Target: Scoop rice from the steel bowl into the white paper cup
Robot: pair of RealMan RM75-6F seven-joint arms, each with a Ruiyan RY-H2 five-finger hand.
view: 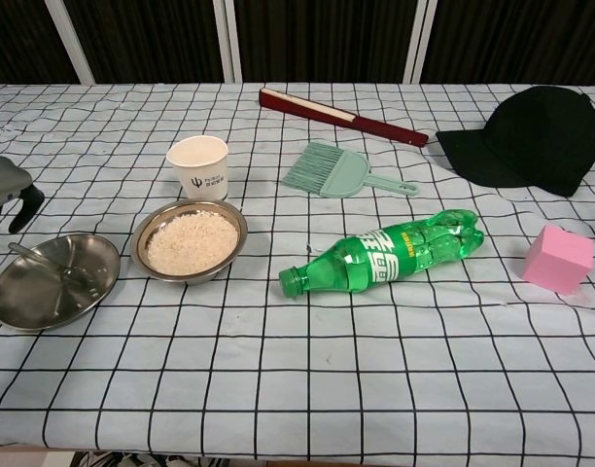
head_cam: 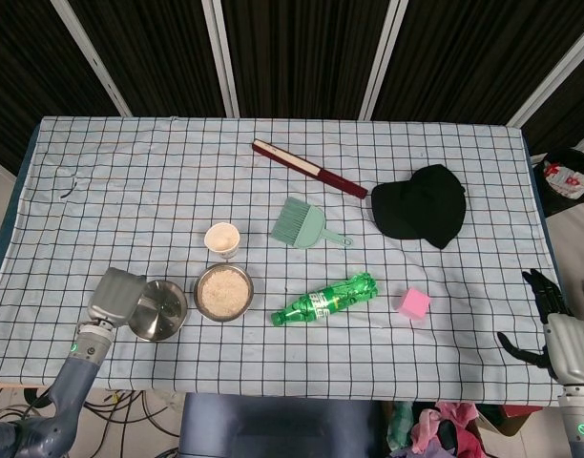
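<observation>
Rice bowl (view: 190, 241) at worktop (head_cam: 130, 172) centre-left, cup (view: 198, 166) touching-close at its 12 o'clock for a short pour. Spoon (view: 43, 265) lying in empty steel dish (view: 54, 280) at 9 o'clock, within reach of left hand (head_cam: 114, 296); its fingers parted, holding nothing. Right hand (head_cam: 557, 329) idle off the edge at 4 o'clock, fingers spread, holding nothing.

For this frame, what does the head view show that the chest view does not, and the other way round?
Only the head view shows the right hand, off the table's right edge and holding nothing, and the left forearm below the table edge. Only the chest view shows the spoon lying in the empty steel dish, plus the logo on the white paper cup. Both show the left hand, the steel bowl of rice, the green bottle, the brush, the folded fan, the black cap and the pink cube.
</observation>
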